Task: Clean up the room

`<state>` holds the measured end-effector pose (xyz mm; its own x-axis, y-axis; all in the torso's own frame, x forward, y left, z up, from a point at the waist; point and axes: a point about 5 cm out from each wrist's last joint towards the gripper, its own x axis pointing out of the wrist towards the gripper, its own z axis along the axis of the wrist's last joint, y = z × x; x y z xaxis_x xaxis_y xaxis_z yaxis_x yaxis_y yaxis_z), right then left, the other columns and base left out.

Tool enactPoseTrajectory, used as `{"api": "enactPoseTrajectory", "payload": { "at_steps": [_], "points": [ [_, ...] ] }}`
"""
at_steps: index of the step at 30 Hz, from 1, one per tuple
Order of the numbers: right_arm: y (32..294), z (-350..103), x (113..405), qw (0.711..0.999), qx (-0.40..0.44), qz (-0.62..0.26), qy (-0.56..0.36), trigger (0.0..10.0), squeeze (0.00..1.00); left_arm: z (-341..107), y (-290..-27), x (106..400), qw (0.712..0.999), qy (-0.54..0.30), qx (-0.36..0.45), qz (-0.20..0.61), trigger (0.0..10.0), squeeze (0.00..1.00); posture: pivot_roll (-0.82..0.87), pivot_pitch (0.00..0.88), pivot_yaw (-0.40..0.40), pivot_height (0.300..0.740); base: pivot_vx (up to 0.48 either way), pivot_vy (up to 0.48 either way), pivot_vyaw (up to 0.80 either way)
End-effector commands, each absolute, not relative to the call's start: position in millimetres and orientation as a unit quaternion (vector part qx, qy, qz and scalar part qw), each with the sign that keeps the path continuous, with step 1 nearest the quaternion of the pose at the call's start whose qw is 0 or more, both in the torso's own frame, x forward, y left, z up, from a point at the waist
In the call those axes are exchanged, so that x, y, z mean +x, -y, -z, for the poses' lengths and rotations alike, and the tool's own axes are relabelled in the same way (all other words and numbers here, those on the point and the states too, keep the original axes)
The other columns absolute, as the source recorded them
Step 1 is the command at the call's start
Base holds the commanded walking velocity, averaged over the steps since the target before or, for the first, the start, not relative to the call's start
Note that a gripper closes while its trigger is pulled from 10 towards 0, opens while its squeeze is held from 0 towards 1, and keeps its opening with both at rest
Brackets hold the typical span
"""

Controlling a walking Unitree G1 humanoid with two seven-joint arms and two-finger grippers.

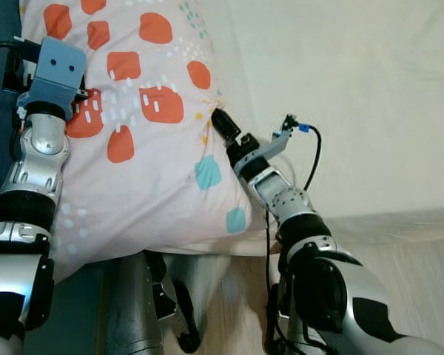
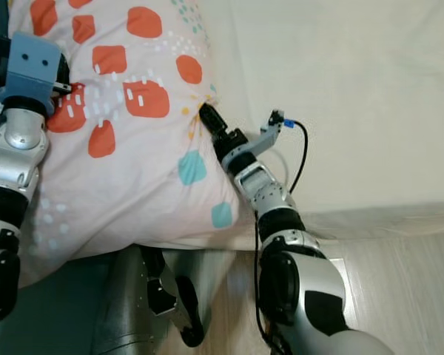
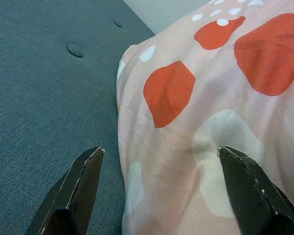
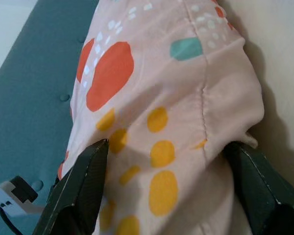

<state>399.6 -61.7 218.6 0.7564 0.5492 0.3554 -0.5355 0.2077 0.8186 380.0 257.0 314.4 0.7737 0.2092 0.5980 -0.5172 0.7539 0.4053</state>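
Nearest the fingers of each arm, soft cloth is bulging: the left gripper (image 3: 161,196) and the right gripper (image 4: 166,191) are both standing spread wide, squeezing nothing, with the pillow (image 1: 148,140) swelling into the gap between each pair, one gripper at either side of it. It is likely light, limp and prone to sagging, so pinching a good fold at each side edge looks wisest. Beyond the fingers, its pale pink cover is showing orange, yellow and teal patches, lying across a cream bed (image 1: 355,89) beside a dark teal headboard (image 3: 49,88).
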Motion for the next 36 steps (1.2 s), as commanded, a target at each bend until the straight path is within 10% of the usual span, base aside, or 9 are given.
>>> {"api": "enactPoseTrajectory", "payload": {
  "at_steps": [1,15,23,28,36],
  "points": [
    [42,-216,394,0.771,0.504,-0.387,-0.040,0.0,0.00,-304,-261,379,0.900,0.250,0.295,-0.201,10.0,0.00,0.07,0.521,0.120,0.540,0.000,0.000,0.00],
    [27,-208,392,0.787,0.473,-0.378,-0.123,0.0,0.00,-301,-256,380,0.904,0.247,0.288,-0.196,10.0,0.00,0.04,0.511,0.107,0.540,0.000,0.000,0.00],
    [49,-245,395,0.756,0.480,-0.443,0.044,0.0,0.00,-297,-252,383,0.910,0.240,0.278,-0.192,10.0,0.00,0.03,0.503,0.109,0.540,0.000,0.000,0.00],
    [65,-293,395,0.786,0.412,-0.433,0.159,0.0,0.00,-293,-244,387,0.919,0.233,0.260,-0.183,10.0,0.00,0.02,0.503,0.113,0.540,0.000,0.000,0.00],
    [42,-355,360,0.742,0.397,-0.472,0.264,0.0,0.00,-291,-223,393,0.926,0.239,0.240,-0.164,10.0,0.00,0.00,0.501,0.112,0.540,0.000,0.000,0.00]
  ]
}}
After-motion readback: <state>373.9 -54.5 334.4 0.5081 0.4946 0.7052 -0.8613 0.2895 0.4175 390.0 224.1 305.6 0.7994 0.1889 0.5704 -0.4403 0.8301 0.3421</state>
